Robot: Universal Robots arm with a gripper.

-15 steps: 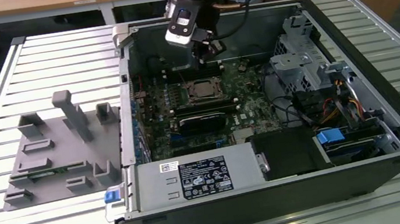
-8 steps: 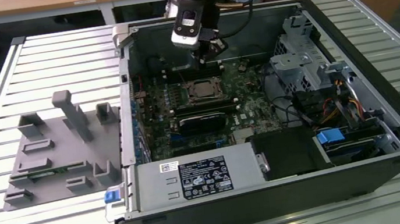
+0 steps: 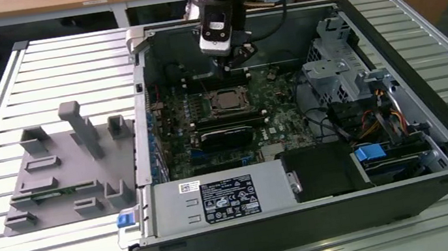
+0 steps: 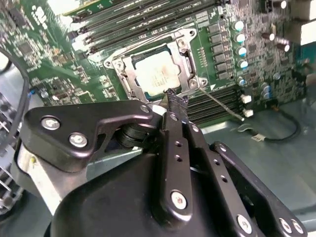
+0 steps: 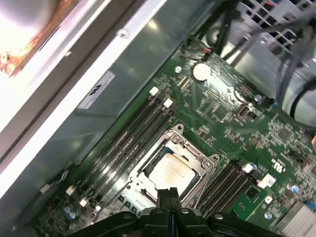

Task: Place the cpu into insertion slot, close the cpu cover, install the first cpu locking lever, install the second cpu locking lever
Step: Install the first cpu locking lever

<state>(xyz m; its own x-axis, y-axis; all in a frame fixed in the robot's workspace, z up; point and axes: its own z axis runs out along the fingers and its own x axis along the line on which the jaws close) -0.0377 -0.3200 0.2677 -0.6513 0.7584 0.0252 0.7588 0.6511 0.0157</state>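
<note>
Item, cpu (image 4: 157,74): seated in slot (image 4: 131,81), cover (image 4: 183,43) down around it. Item, gripper (image 4: 175,100): jaws together, empty, tip at the cover's edge, beside lever (image 4: 223,105). We judge: bear on the lever wire alone, steadily, keeping off the cpu face.

Even room light; glare flares in the first wrist view.

Nothing can be read; the print on the black label (image 3: 231,199) of the power supply (image 3: 169,215) is too small.
</note>
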